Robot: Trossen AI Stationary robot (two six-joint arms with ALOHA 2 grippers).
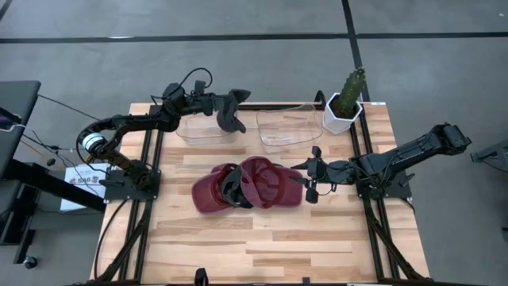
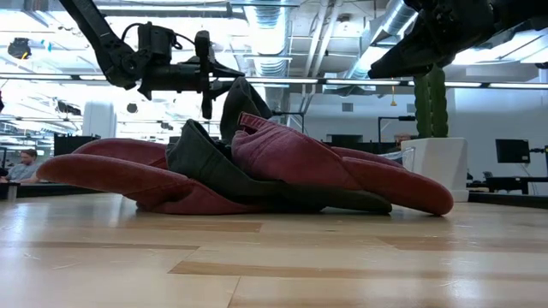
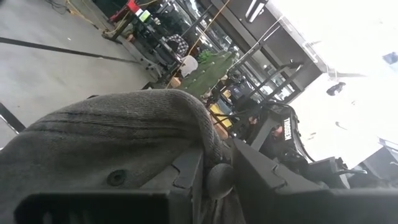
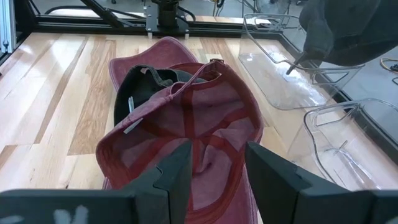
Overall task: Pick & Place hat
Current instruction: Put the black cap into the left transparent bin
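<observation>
Light wooden slatted table; resting directly on it: heap of maroon caps, two clear plastic bins, white pot with a cactus in corner.

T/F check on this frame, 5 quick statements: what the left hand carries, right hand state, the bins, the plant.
1. The left hand holds a dark grey hat over a clear bin. True.
2. The right hand is shut on a red hat. False: it is open, close beside the red hats on the table.
3. Two clear bins sit at the table's far side. True; the second bin is beside the first.
4. The cactus pot lies tipped over. False: it stands upright at the far right corner.
5. No hats remain on the table. False: red hats lie mid-table.
</observation>
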